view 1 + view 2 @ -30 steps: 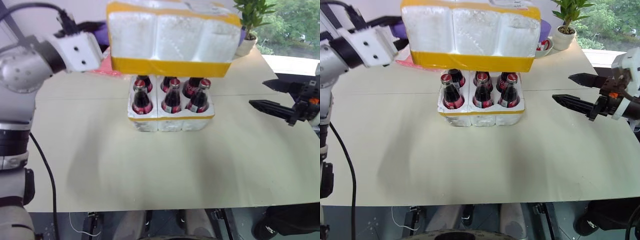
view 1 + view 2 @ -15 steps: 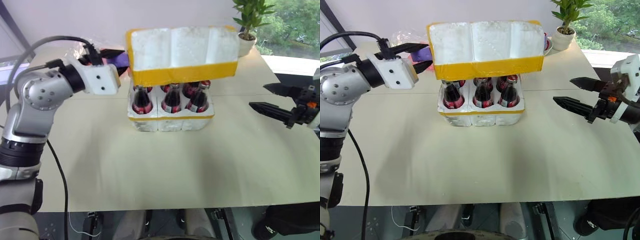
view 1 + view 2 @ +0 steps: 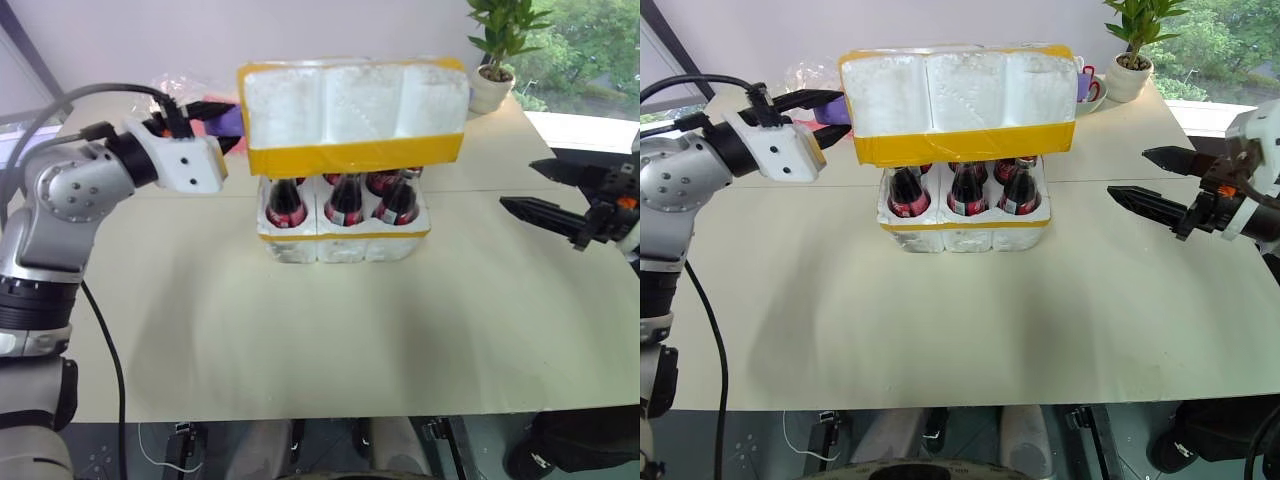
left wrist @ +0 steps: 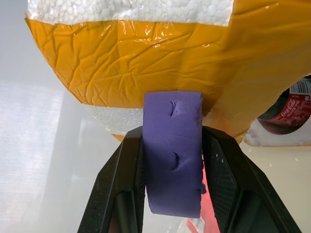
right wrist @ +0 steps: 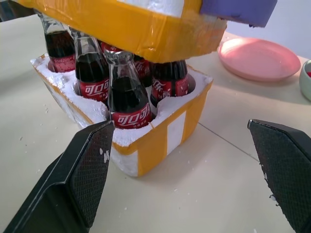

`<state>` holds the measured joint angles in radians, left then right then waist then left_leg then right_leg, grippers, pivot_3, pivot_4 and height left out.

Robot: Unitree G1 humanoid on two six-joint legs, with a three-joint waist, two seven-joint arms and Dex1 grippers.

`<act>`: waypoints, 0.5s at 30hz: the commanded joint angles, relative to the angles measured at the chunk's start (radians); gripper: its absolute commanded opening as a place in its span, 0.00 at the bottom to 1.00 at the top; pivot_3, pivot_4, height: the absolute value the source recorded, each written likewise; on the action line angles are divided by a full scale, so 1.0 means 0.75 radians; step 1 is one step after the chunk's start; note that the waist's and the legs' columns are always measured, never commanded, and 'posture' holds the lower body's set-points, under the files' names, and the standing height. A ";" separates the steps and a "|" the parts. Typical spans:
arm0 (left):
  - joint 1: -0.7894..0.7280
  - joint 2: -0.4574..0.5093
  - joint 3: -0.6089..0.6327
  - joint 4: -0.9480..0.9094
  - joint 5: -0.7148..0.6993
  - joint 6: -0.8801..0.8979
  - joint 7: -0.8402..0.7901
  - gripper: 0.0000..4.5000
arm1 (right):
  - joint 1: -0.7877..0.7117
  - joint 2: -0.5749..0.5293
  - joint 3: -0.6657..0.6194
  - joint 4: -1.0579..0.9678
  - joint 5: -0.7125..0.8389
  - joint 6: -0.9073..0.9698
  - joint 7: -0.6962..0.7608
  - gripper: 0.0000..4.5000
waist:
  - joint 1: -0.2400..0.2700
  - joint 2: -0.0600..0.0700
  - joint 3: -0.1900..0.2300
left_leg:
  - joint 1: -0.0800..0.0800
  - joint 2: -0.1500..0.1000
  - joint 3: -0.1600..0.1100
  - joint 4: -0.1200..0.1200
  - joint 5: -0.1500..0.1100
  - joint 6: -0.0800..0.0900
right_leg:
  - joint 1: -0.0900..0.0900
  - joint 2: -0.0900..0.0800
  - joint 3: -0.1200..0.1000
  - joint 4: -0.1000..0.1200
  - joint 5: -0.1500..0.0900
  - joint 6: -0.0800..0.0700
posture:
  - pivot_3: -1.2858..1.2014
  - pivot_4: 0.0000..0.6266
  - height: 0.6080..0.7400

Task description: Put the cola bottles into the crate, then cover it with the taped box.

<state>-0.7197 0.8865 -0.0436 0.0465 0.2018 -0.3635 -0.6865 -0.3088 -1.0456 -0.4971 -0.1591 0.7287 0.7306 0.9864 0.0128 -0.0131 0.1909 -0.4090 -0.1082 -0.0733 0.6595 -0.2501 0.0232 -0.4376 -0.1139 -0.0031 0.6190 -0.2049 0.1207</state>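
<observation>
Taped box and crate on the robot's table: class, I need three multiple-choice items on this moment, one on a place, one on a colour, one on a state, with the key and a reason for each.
1. Where is the taped box?
A. Over the cola bottles, partly lowered onto their tops
B. Flat on the table beside the crate
C. On the pink plate

2. What colour is the pad that the left gripper clamps?
A. Green
B. Purple
C. Red

3. How does the right gripper stand?
A. Shut on a bottle
B. Shut on the crate
C. Open, holding nothing

Key: 1 A, the box hides the caps while the red labels below it show. 2 B, the left wrist view shows a purple pad on the box between the black fingers. 3 C, its fingers are spread wide with nothing between them, off to the crate's side.
</observation>
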 commanded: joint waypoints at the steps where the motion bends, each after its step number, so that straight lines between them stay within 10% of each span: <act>1: -0.016 0.028 0.042 -0.015 0.003 -0.033 0.013 0.10 | -0.017 -0.025 -0.040 0.002 0.004 -0.016 0.004 1.00 | 0.000 0.000 0.000 | 0.000 0.000 0.000 0.000 0.000 0.000 | 0.000 0.000 0.000 0.000 0.000 0.000 | 0.52 0.24 1.00; 15: -0.153 0.030 0.066 0.254 -0.069 -0.403 0.073 0.04 | -0.041 -0.041 -0.025 0.014 0.006 -0.003 0.004 1.00 | -0.001 0.000 0.000 | 0.000 0.000 0.000 0.002 0.000 0.001 | 0.000 0.000 0.000 0.000 0.000 0.000 | 0.52 0.24 1.00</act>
<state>-0.8101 0.8924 -0.0278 0.2227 0.1823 -0.6210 -0.6457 -0.3151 -1.0500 -0.4966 -0.1483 0.7284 0.7330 0.9897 0.0120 -0.0128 0.1908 -0.4090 -0.1083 -0.0733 0.6607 -0.2503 0.0236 -0.4373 -0.1140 -0.0032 0.6192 -0.2047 0.1211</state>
